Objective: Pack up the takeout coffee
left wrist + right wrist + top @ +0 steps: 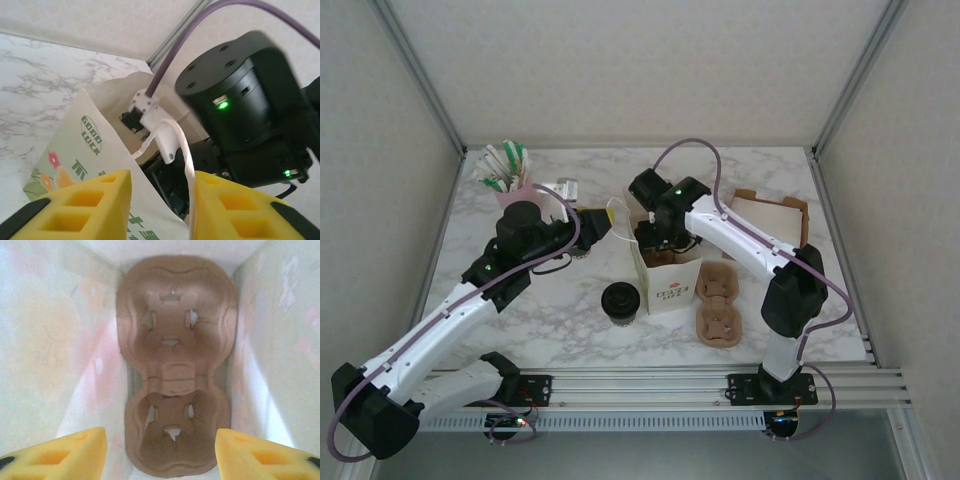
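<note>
Counting from the top view: two takeout coffees (620,301), one paper bag (670,285), two brown pulp cup carriers, one cardboard box (772,215), one pink holder of stirrers (508,172) and two arms.

The nearer takeout coffee stands upright, black lid on, on the marble table (550,320). It is just left of the bag's front corner and outside the bag; neither gripper touches it. The first carrier (717,308) lies flat on the table just beside the bag's right side. The second carrier (172,365) lies flat on the bag's floor, its two wells bare.

The bag mouth faces up. Inside, the second carrier spans nearly wall to wall, and the paper walls stand close on either side of the right fingers. Open marble lies in front of and left of the nearer coffee, as far as the aluminium rail at the near edge. The box sits at the back right, well apart from the coffees.

The right arm is folded at the elbow, forearm reaching back-left, wrist turned down into the bag. The right gripper (161,440) hangs above the second carrier, jaws wide apart, holding nothing. The left arm stretches diagonally from the near-left corner. The left gripper (162,187) is at the bag's upper rim, jaws parted. The white handle strap (186,160) runs between the fingers, close to one and unclamped.
</note>
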Robot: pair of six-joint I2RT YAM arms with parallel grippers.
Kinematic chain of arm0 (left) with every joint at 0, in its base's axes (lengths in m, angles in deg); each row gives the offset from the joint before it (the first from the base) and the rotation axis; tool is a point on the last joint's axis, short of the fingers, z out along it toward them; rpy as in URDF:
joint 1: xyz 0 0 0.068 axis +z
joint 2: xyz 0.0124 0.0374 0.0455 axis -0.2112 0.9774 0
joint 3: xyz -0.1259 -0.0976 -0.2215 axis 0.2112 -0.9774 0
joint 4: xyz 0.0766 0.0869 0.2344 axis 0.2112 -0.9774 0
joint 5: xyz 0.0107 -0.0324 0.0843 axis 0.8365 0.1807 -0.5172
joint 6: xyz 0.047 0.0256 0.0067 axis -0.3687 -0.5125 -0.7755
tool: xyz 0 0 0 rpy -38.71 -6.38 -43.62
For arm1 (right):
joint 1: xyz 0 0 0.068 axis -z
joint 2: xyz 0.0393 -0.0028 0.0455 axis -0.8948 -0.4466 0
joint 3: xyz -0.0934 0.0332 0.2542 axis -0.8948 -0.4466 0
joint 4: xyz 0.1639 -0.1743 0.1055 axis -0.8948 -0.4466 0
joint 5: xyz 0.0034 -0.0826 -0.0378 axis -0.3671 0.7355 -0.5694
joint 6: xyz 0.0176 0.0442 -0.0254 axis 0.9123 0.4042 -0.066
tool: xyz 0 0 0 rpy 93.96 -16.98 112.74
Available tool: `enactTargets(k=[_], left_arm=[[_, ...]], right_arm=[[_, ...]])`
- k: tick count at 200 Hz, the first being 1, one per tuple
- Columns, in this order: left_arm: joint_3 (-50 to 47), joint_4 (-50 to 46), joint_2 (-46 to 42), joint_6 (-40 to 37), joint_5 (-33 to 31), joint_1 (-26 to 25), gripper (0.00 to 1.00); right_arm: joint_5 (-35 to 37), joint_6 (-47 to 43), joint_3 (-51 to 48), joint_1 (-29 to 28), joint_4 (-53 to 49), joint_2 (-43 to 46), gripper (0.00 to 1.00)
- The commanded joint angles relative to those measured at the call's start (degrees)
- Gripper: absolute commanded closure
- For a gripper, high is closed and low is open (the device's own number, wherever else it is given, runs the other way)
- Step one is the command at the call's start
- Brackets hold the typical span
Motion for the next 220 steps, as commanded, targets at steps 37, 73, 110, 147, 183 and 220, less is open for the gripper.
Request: enactTargets(k=[37,73,110,147,183,220], left_arm=[[3.0,1.1,1.3,-0.9,-2.2,0.2,0.48],[5.0,0.7,2.4,-2.2,-2.6,0.2,0.36],[6.1,-0.1,2.1,-3.0,-3.2,0.3,0.21],[6.1,-0.7,0.8,-3.1,-3.9,0.3,0.15],[5.6,-1.5,-0.3,-3.3,-5.2,0.3,0.13],[5.0,-1.1,-1.1,-3.0,-5.9,0.3,0.07]], right_arm=[[1.2,-2.6,6.0,1.8,-0.3,-0.3,0.4],[0.9,-3.9,8.2,4.3,2.0,-1.6,0.4],[1.1,-4.4,11.9,5.4,3.6,-4.7,0.4],[1.6,-4.4,15.7,5.8,5.3,-7.9,0.4],[2.0,-5.6,19.9,5.9,4.9,-11.1,0.4],[2.0,-7.5,22.9,6.2,3.3,-12.5,0.4]])
